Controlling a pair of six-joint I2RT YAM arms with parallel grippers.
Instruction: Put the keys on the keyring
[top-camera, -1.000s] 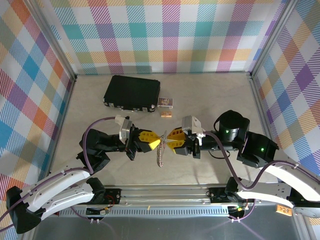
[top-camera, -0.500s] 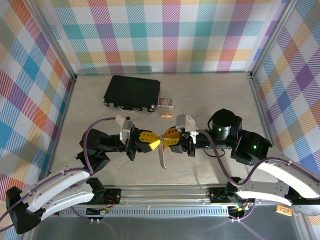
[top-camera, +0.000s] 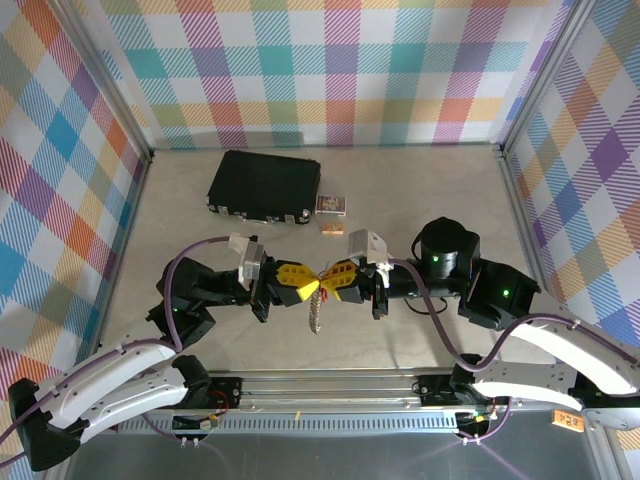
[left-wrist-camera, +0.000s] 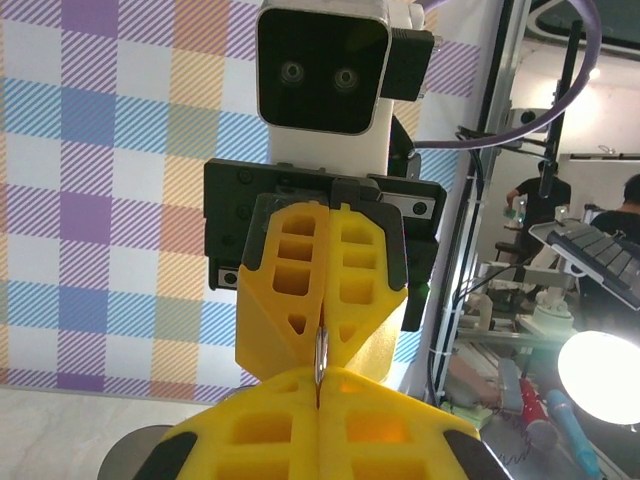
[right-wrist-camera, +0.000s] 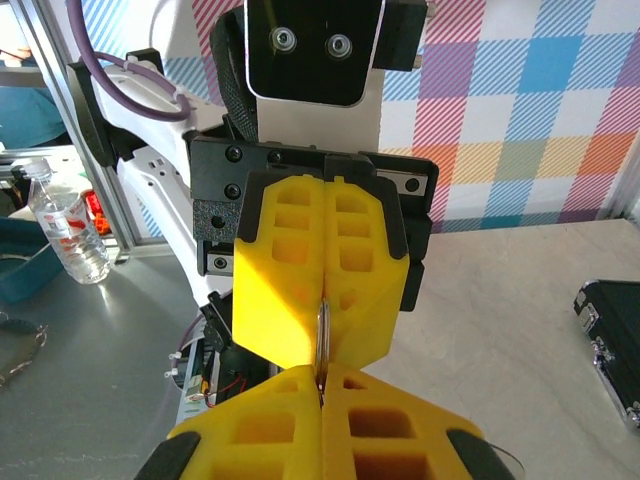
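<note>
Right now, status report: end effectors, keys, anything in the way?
Left end effector and right end effector both shut, tip to tip, pinching one thin metal ring. Keys hang from the pinch. Black case well behind, clear.

Keys (top-camera: 316, 314) — shiny silvery metal; table (top-camera: 420, 200) — smooth, matt.

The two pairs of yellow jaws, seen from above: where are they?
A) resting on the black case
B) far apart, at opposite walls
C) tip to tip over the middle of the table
C: the left gripper and right gripper meet tip to tip, jaws pinching a thin metal ring, well short of the black case.
</note>
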